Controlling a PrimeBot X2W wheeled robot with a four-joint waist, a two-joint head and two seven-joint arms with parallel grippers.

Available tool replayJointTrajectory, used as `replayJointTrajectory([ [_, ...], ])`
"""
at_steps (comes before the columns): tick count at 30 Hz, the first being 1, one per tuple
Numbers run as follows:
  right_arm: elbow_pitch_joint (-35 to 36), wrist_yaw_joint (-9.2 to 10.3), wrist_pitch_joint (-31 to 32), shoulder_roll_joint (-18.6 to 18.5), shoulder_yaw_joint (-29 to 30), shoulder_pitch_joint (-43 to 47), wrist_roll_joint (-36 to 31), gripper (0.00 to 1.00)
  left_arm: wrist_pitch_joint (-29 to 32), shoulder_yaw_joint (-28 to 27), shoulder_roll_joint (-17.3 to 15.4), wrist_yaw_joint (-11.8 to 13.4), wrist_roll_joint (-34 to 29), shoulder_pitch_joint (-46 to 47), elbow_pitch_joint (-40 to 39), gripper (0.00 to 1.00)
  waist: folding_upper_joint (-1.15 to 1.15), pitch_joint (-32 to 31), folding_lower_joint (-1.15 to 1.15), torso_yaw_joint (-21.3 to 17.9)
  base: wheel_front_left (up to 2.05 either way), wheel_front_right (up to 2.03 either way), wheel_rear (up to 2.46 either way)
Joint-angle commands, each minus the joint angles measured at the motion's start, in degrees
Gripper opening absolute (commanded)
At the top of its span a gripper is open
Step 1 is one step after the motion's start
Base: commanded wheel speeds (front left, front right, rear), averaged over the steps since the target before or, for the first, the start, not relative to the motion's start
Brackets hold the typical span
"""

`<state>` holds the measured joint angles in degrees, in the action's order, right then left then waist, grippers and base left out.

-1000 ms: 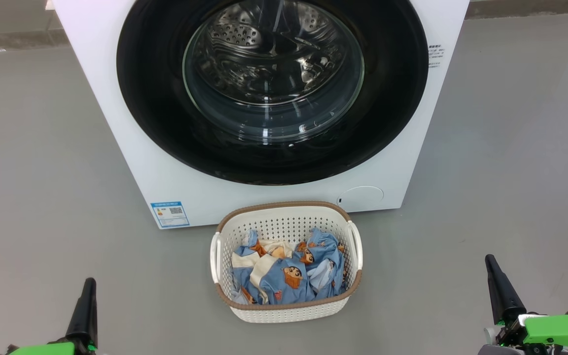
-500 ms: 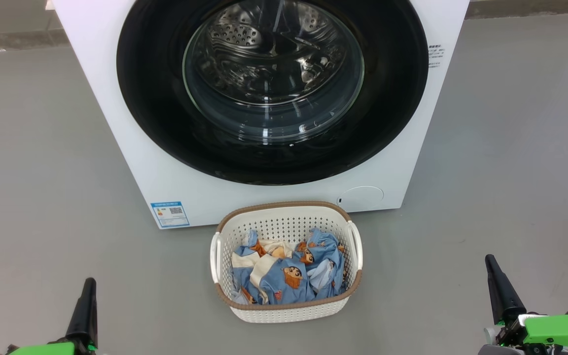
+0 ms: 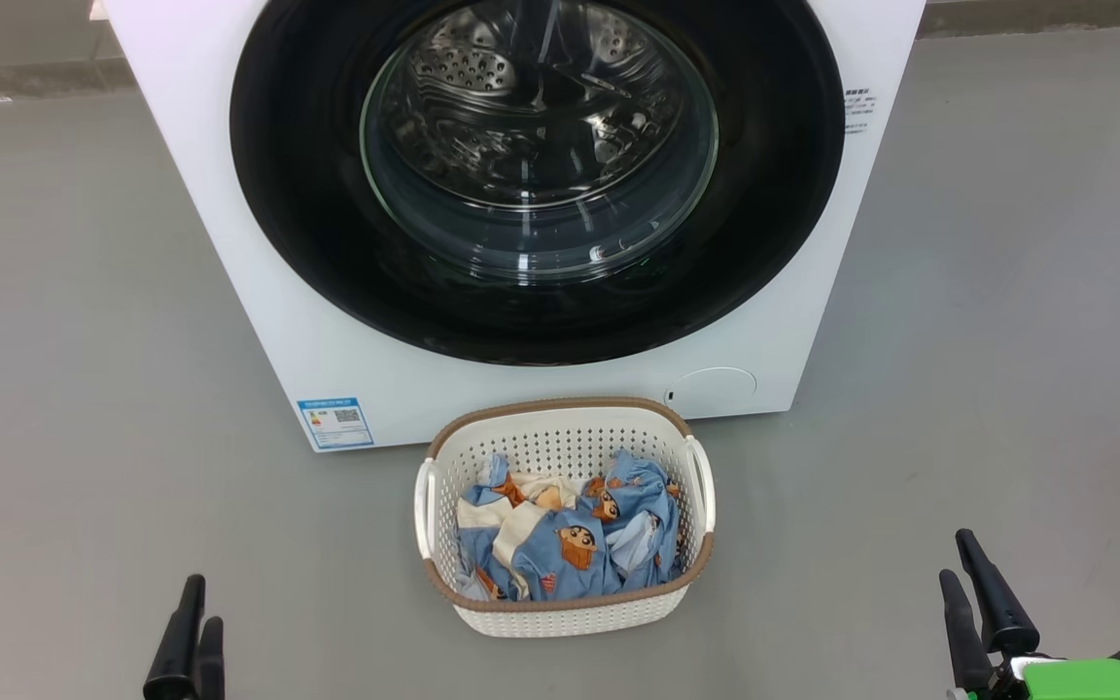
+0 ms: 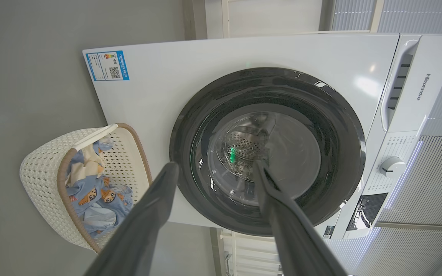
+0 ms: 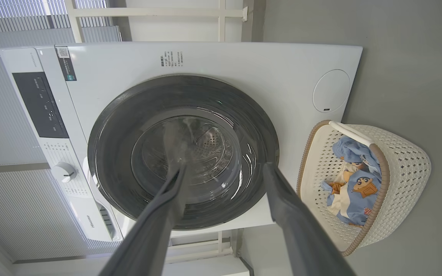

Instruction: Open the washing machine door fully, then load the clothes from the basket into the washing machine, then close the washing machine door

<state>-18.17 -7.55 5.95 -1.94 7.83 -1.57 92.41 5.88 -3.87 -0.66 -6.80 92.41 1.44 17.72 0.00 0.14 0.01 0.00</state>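
**A:** Where do we stand?

**B:** The big white front-loading washing machine [image 3: 229, 243] is square in front of us on the grey floor [image 3: 64, 340]. Its large round door [image 3: 297, 194], with a glossy black rim and bulging clear glass, sits shut flush against the front. We can see the steel drum [image 3: 521, 117] through the glass.

**A:** And the load?

**B:** The small cream perforated plastic basket with a brown woven-look rim [image 3: 560, 614] is on the floor just in front of the machine, below the door. We reckon it's parked there to keep the transfer short. The light blue and cream cartoon-print clothes [image 3: 570, 554] are all heaped inside it.

**A:** Grippers?

**B:** The left gripper [image 3: 202, 603] is low on our left and the right gripper [image 3: 955, 554] is low on our right. They flank the basket, well apart from it. Both have their fingers spread wide with nothing between them. Both wrist views look at the door, so we read this as a ready pose. Door opening comes first, and no step is done yet.
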Motion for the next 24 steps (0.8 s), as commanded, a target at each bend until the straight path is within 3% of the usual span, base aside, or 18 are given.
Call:
replayJointTrajectory([
  [1, 1.7, 0.0, -0.29, -0.52, -0.06, -1.55, -0.45, 1.0, -0.41, -0.01, -0.78, -0.04, -0.29, 1.89, -1.57, 1.0, 0.0, -0.06, 0.11, 0.01, 0.0, 0.0, 0.0],
  [7, 2.5, 0.01, -0.87, -0.67, -0.25, -1.58, -0.84, 1.0, -1.34, 0.63, -0.87, -0.08, -0.58, 2.11, -2.16, 1.0, 0.0, -0.01, 0.0, 0.03, 0.0, 0.0, 0.0],
  [24, 3.89, 0.01, -3.28, -1.72, -1.39, -1.8, -3.25, 1.0, -4.15, 2.63, -1.74, -0.16, -2.64, 2.83, -3.9, 1.0, 0.0, -0.05, 0.0, 0.14, 0.0, 0.0, 0.0],
])
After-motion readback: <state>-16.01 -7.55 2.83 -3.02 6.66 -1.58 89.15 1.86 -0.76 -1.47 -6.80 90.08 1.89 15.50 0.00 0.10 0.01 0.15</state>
